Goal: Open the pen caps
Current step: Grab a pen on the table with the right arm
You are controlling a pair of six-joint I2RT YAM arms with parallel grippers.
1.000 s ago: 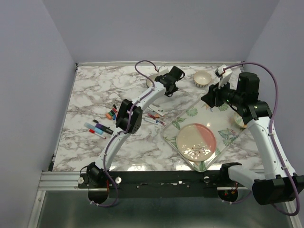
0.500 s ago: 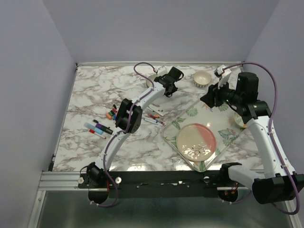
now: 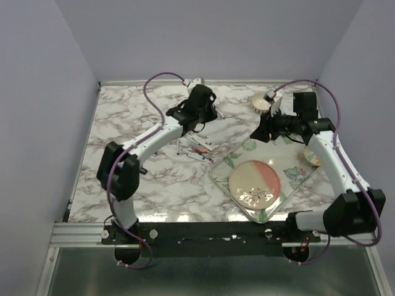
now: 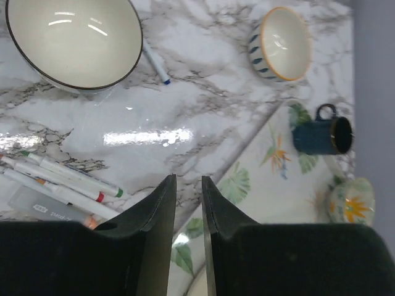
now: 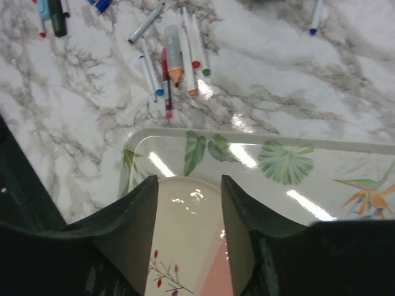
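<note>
Several thin white-barrelled pens [image 3: 199,151] lie on the marble table just left of the tray. In the right wrist view they carry small caps: red [image 5: 195,63], green [image 5: 205,72] and blue [image 5: 159,92]. A black marker [image 5: 57,15] lies farther off. In the left wrist view two of the pens show a green cap [image 4: 119,193] and a red cap [image 4: 99,197]. My left gripper [image 3: 196,117] [image 4: 189,177] hovers above the table beyond the pens, its jaws a narrow gap apart and empty. My right gripper [image 3: 256,132] [image 5: 188,179] is open and empty above the tray's far corner.
A leaf-printed tray [image 3: 290,179] [image 5: 296,160] holds a pink-and-cream plate [image 3: 255,184]. A white dark-rimmed bowl [image 4: 74,43] has a blue-tipped pen [image 4: 154,61] beside it. A small patterned bowl [image 4: 281,43], a dark blue mug [image 4: 321,132] and a floral cup [image 4: 349,200] stand at the back right.
My left arm has swung its elbow out to the left, over the left group of pens, and its gripper has moved left. My right gripper has shifted slightly left.
</note>
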